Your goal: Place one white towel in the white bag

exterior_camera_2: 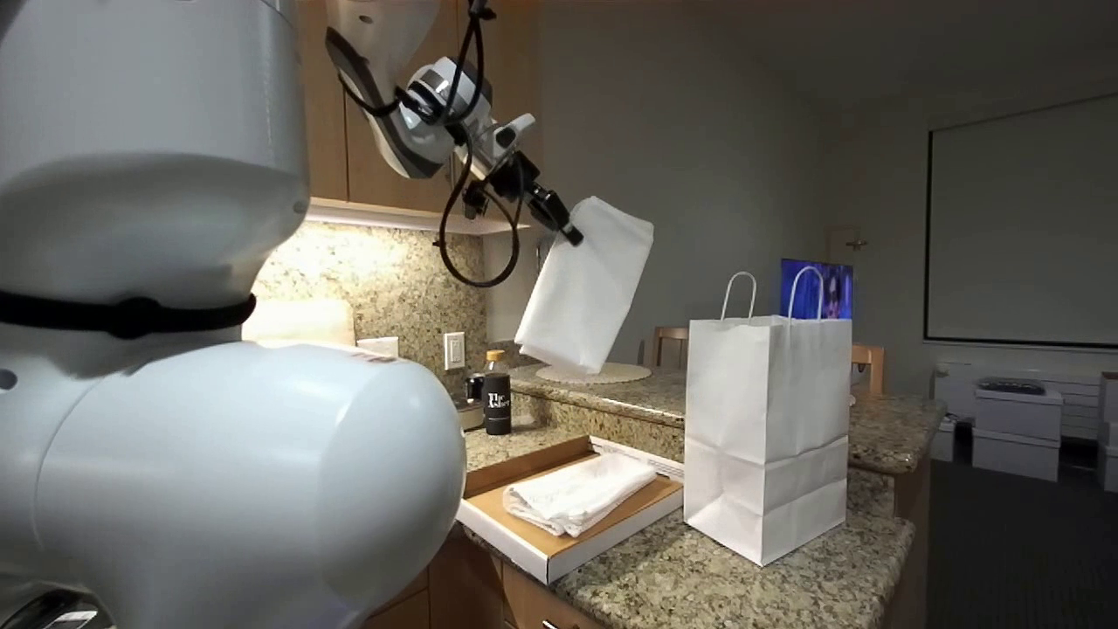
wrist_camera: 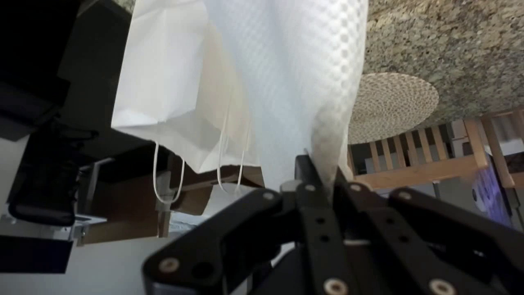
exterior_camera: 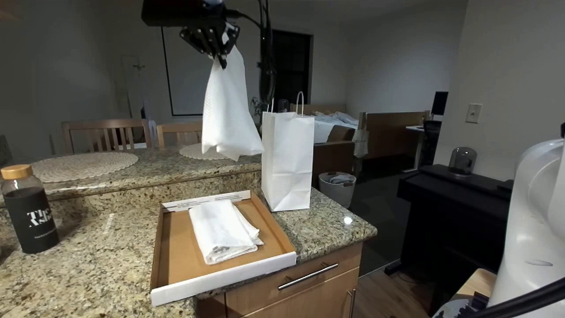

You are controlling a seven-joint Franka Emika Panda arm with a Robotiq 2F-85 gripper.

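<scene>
A white towel (exterior_camera: 231,110) hangs in the air, pinched at its upper part by my gripper (exterior_camera: 223,59). In the wrist view the black fingers (wrist_camera: 307,172) press in on the gathered cloth (wrist_camera: 294,73). The white bag (exterior_camera_2: 764,437) stands upright on the counter with its handles up. Its top opening (wrist_camera: 184,135) shows in the wrist view, to the left of the held towel. In an exterior view the towel (exterior_camera_2: 590,288) hangs apart from the bag, with its upper part higher than the handles. Another white towel (exterior_camera: 223,232) lies folded in the shallow tray.
The cardboard tray (exterior_camera: 225,277) sits beside the bag on the granite counter. A raised ledge (exterior_camera: 154,176) with round placemats (exterior_camera: 88,165) runs behind them. A dark bottle (exterior_camera: 30,221) stands at the counter's far side from the bag. The counter's edge (exterior_camera: 368,229) is close to the bag.
</scene>
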